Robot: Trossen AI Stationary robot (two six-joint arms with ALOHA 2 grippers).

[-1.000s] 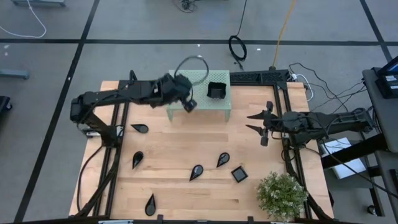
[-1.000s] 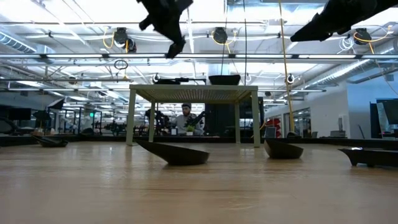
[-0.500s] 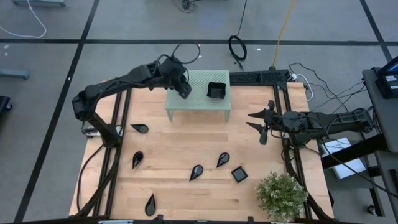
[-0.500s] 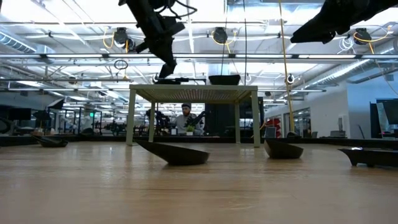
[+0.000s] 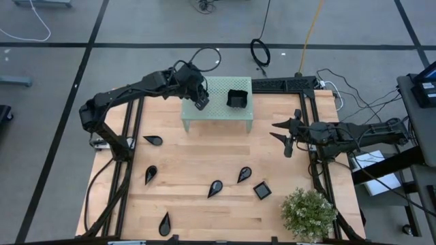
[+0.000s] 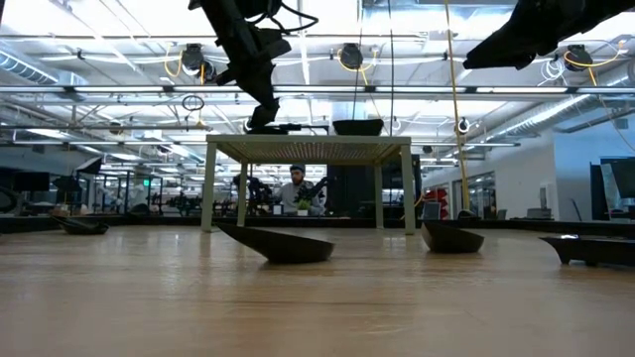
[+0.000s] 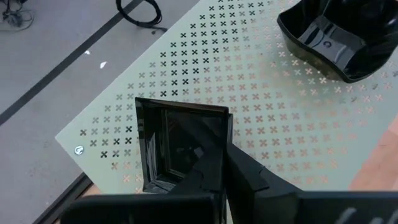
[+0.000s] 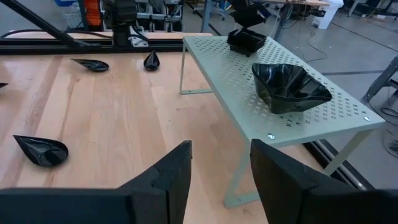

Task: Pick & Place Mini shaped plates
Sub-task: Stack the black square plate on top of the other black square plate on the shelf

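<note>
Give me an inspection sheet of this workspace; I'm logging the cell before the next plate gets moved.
Surface: wooden table, with a pale green perforated stand at its far edge.
Job's things: wavy-edged plate on the stand; square plate in the left tool; five teardrop plates and another square plate on the table.
Clutter: potted plant at the near right corner.
Grippers: left tool over the stand, shut on the square plate; right tool open, waiting above the table's right side.
Cables: coiled cable and a yellow cable on the floor beyond the table.
Surroundings: a person seated in the room behind.
</note>
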